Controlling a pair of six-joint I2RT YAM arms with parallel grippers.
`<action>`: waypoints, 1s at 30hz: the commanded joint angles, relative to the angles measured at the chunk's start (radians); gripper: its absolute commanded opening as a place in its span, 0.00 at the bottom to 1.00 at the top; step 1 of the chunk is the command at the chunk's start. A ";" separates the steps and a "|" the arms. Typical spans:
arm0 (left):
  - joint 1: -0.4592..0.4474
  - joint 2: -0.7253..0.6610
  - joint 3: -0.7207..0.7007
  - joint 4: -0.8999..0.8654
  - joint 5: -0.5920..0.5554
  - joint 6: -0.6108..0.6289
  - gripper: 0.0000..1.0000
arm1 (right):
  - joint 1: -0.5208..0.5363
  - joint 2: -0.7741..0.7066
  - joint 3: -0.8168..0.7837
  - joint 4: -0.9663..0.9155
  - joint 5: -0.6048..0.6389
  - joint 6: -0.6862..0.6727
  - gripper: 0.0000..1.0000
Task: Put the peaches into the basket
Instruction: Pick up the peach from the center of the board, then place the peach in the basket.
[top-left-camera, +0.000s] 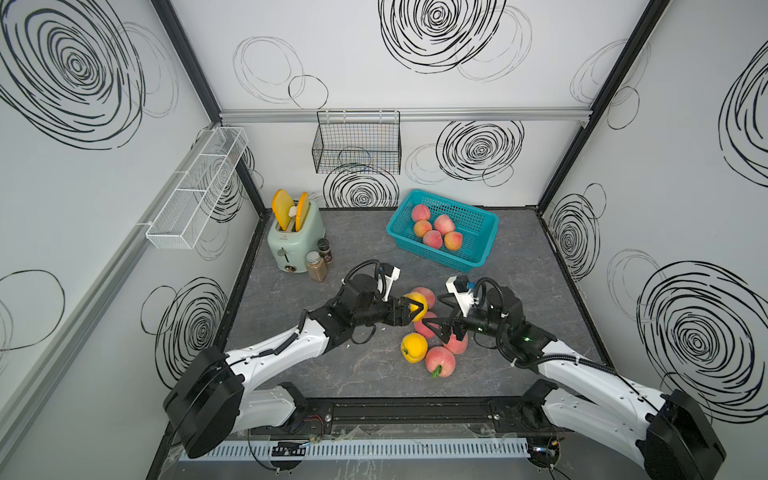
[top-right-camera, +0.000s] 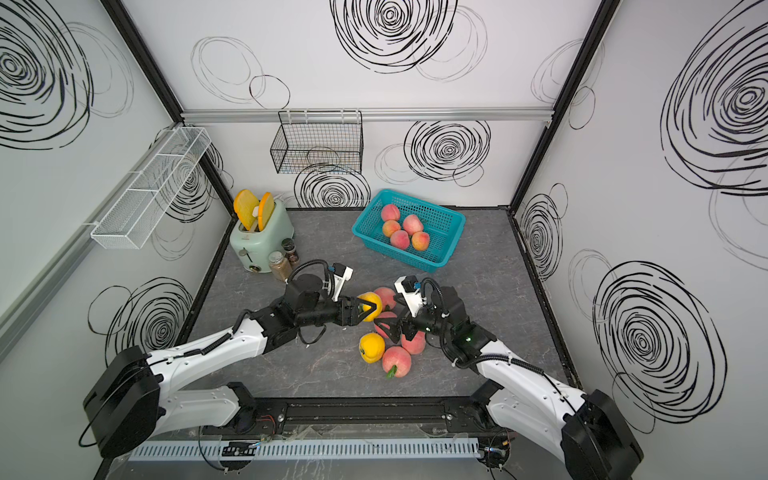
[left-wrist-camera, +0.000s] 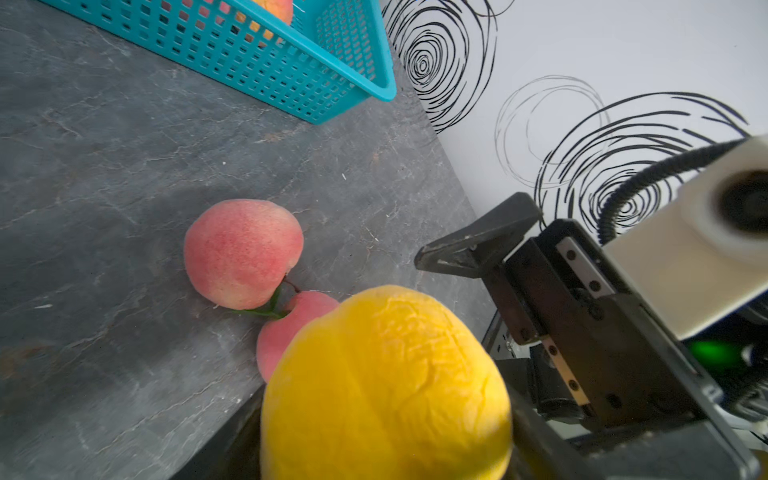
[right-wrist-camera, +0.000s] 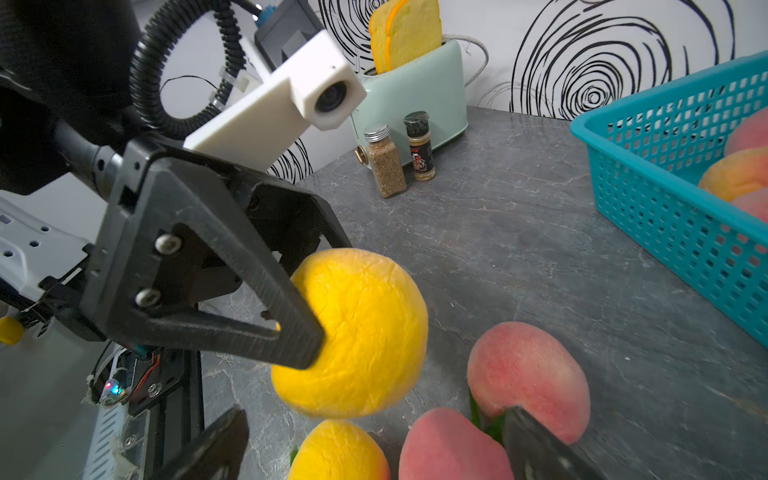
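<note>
Yellow peach (left-wrist-camera: 386, 386) fills the near part of the left wrist view: round, matte, skin wrinkled with fine creases. Left gripper (top-left-camera: 417, 309) is clamped on it, with black ribbed triangular fingers (right-wrist-camera: 295, 328) pressed on opposite sides. The peach looks lifted off the table (top-left-camera: 291, 353), a grey stone-look slab with pale veins.

Right gripper (top-left-camera: 438, 315) is spread wide and holds nothing. Its jaws open toward the held yellow peach; contact can't be told.

The pile sits mid-table, fruits touching:
- second yellow peach (top-left-camera: 414, 347)
- stemmed pink peach (top-left-camera: 440, 361) with a green leaf stub
- side pink peach (top-left-camera: 458, 344), partly under the right gripper
- rear pink peach (top-left-camera: 427, 294), just behind the held one

The pink ones are round with a speckled blush, a velvety look and a shallow cleft.

Turquoise basket (top-left-camera: 457, 205) is at the far right of the table, well apart from the pile. It is rectangular plastic with grid-perforated walls and a flared rim. Five basket peaches (top-left-camera: 433, 239), pink-orange, are bunched together inside it.

Mint-green toaster (top-left-camera: 293, 241) is at far left, glossy with rounded corners. Two flat orange-yellow slices (top-left-camera: 282, 210) stand upright in its slots. Two clear cylindrical spice jars (top-left-camera: 316, 266) are just beside it.

Black wire basket (top-left-camera: 357, 145) hangs on the back wall rail. White mesh rack (top-left-camera: 195, 187), long and divided, is on the left wall.
</note>
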 joint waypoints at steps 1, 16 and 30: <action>0.003 -0.011 -0.015 0.094 0.062 -0.035 0.78 | 0.009 0.027 0.042 0.042 -0.021 -0.015 0.99; -0.017 -0.005 -0.011 0.125 0.085 -0.047 0.78 | 0.049 0.112 0.080 0.088 -0.029 -0.011 0.99; -0.036 0.012 -0.002 0.150 0.085 -0.057 0.78 | 0.059 0.130 0.081 0.112 -0.043 -0.007 0.78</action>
